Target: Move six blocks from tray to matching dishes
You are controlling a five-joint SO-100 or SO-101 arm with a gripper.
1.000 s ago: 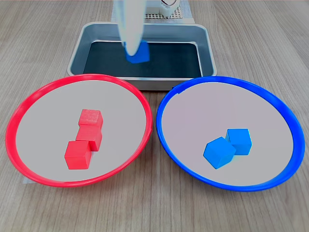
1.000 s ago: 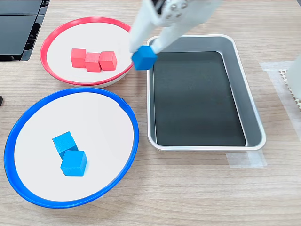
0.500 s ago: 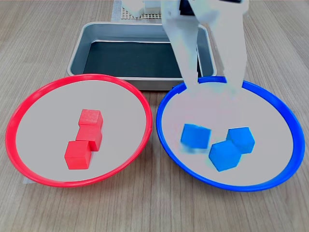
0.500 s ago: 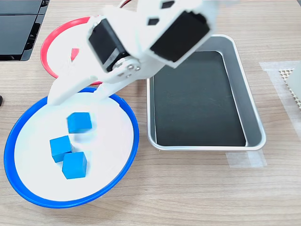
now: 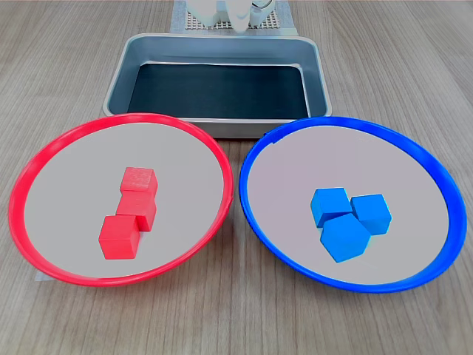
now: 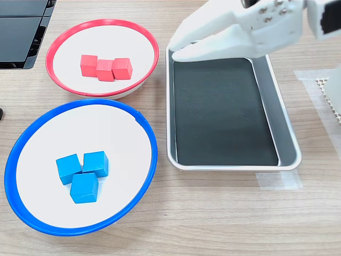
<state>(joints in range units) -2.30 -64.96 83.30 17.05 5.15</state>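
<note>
Three red blocks (image 5: 137, 207) lie touching in the red-rimmed dish (image 5: 74, 185), also seen as red blocks (image 6: 105, 69) in the red dish (image 6: 106, 37). Three blue blocks (image 5: 345, 225) sit clustered in the blue-rimmed dish (image 5: 281, 170); the second exterior view shows the same blue blocks (image 6: 84, 176) and blue dish (image 6: 117, 138). The tray (image 5: 118, 74) holds nothing on its black floor. My white gripper (image 6: 173, 50) hovers over the far left corner of the tray (image 6: 287, 144), its fingertips together and nothing between them. The first exterior view shows no gripper, only the arm's base (image 5: 222, 9).
A black flat object (image 6: 21, 32) lies at the second exterior view's upper left. A white perforated mat (image 6: 326, 90) sits at the second exterior view's right edge, under the arm's base. Clear tape (image 6: 277, 181) is stuck beside the tray's near corner.
The blue block left the gripper and now rests against the other two in the blue dish. The gripper swung back from the blue dish to above the tray and its fingers came together.
</note>
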